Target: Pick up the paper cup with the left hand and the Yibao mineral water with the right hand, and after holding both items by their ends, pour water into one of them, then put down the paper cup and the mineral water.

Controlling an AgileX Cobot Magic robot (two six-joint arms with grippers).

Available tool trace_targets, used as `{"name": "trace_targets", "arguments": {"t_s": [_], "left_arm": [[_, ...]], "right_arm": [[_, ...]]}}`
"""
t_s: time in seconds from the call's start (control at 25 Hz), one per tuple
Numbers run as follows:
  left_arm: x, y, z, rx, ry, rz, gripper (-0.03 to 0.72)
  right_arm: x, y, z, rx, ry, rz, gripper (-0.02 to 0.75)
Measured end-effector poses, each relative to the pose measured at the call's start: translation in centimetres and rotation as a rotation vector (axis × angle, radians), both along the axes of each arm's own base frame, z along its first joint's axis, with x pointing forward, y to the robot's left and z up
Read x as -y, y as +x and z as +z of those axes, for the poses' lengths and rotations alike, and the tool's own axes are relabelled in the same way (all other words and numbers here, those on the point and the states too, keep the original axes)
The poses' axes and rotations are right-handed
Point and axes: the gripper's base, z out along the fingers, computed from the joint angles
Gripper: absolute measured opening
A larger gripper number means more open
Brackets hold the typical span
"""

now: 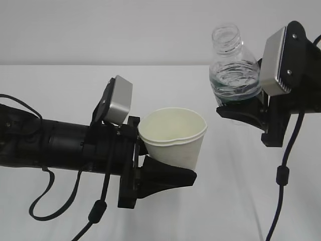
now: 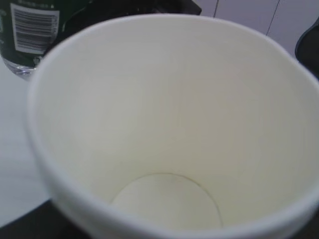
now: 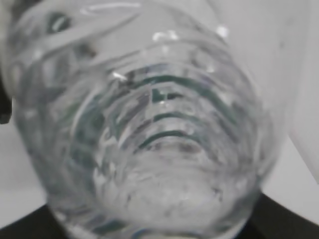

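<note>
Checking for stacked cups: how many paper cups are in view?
1: the paper cup, held in the left tool, left of the bottle. Its double rim might hide a nested second.

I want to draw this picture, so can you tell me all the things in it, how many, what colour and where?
paper cup: one, white outside and pale cream inside, upright, held up above the table at the middle of the exterior view; it looks empty inside.
Yibao mineral water: one, clear ribbed bottle with a dark green label, no cap, upright, held up higher than the cup and to its right.
table: one, white, under everything.
wall: one, pale grey, behind the table.
left tool: one, black with a grey metal plate, shut around the cup's lower part.
right tool: one, black with a grey metal plate, shut around the bottle's lower part.
cables: black, hanging from both arms.
</note>
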Motion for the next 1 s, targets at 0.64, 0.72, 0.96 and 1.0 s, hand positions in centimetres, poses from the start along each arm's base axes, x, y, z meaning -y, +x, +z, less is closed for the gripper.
{"name": "trace_targets", "arguments": {"t_s": [0.64,0.72,0.96,1.0], "left_arm": [[-0.04,-0.23,-0.21,-0.018,0.024,-0.022,0.456],[-0.04,-0.23,-0.21,-0.020,0.024,-0.021,0.456],[-0.05,-0.24,-0.24,-0.021,0.026,-0.022,0.456],[-0.05,-0.24,-0.24,-0.021,0.026,-0.022,0.456]], "right_arm": [[0.16,0.21,0.04,0.073,-0.092,0.033,0.417],[-0.02,0.22,0.18,0.093,-0.105,0.051,0.417],[-0.58,0.04,0.17,0.127,-0.134,0.090,0.417],[-0.63,0.03,0.19,0.129,-0.135,0.093,0.417]]}}
